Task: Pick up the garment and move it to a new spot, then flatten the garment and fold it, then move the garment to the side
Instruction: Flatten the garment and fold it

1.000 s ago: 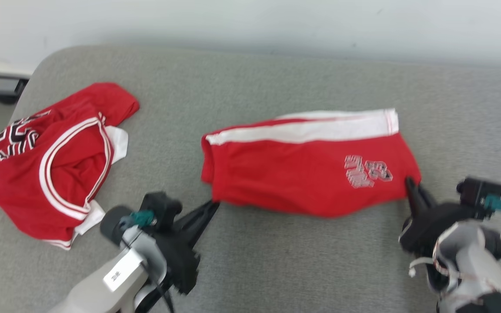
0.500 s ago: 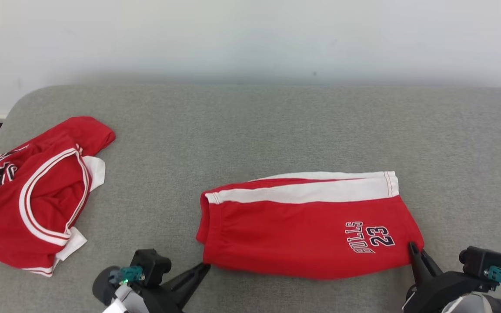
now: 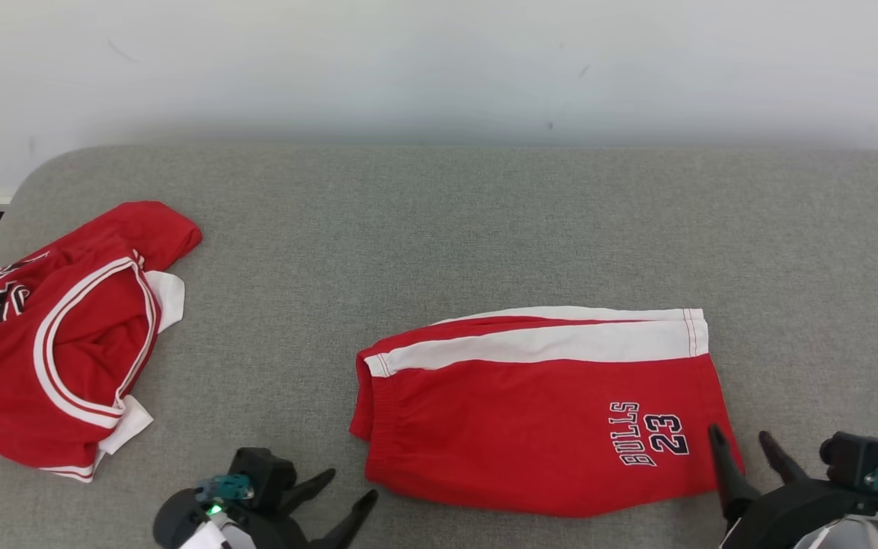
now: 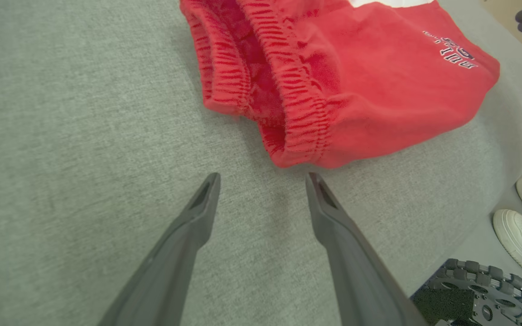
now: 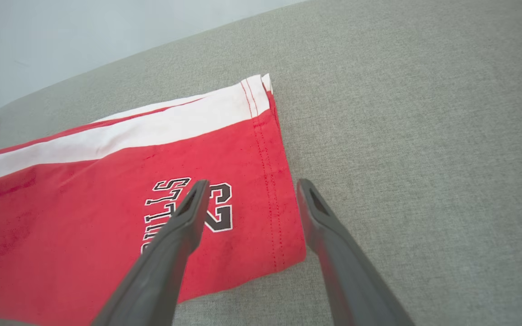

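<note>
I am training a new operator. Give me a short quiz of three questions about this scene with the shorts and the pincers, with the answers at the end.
1. True or false: the left pincer is shut on the waistband of the red shorts.
2. Which number is printed on the shorts? A) 32 B) 23 C) 45
3. Fill the gap: the crumpled red jersey lies on the grey cushion to the robot's ____ of the shorts.
Key: 1 false: its jaws stand open and grip nothing. 2 B. 3 left.
</note>
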{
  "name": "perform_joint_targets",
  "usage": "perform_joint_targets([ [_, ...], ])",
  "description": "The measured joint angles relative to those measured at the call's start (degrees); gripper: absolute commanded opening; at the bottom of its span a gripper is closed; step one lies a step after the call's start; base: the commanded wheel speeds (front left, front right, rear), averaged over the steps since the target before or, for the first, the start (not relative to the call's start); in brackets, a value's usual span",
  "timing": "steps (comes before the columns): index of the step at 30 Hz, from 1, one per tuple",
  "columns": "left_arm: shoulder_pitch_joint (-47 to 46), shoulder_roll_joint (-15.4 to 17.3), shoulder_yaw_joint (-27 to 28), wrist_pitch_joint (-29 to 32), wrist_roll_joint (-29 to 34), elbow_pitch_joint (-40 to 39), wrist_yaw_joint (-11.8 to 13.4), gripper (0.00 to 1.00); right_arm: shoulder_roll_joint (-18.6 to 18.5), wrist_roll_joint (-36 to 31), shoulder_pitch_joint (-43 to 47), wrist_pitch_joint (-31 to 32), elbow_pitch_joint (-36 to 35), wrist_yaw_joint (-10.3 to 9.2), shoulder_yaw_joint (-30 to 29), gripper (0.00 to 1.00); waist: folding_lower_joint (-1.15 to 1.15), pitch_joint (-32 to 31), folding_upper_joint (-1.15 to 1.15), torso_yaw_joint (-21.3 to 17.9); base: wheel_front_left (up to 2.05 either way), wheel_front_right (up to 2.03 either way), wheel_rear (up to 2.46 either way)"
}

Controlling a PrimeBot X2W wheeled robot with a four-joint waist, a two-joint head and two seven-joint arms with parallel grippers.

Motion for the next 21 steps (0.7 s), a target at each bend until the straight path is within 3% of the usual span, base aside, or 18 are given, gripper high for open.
perform_joint_targets([
  [7,1.12,1.6,4.42,-2.65,-1.91,-1.34,3.83,1.0,-0.78,-0.91,-0.34,-1.19,-4.38,-1.55,-3.24,1.0,0.0,-0.99,0.0,0.74,0.0,0.0,0.0],
  [14,2.79,1.46,12.63,-6.6,-4.06,-5.82,9.93,1.0,0.52,-0.96,-1.21,-5.77,-7.37,-2.19,-4.14,1.0,0.0,-3.01,0.0,1.5,0.0,0.0,0.0],
  [21,7.01,0.46,24.94,-6.84,-5.97,-9.12,12.05,1.0,1.0,-2.19,-1.55,-9.0,-6.43,-2.21,-2.6,1.0,0.0,-5.55,0.0,2.32,0.0,0.0,0.0],
])
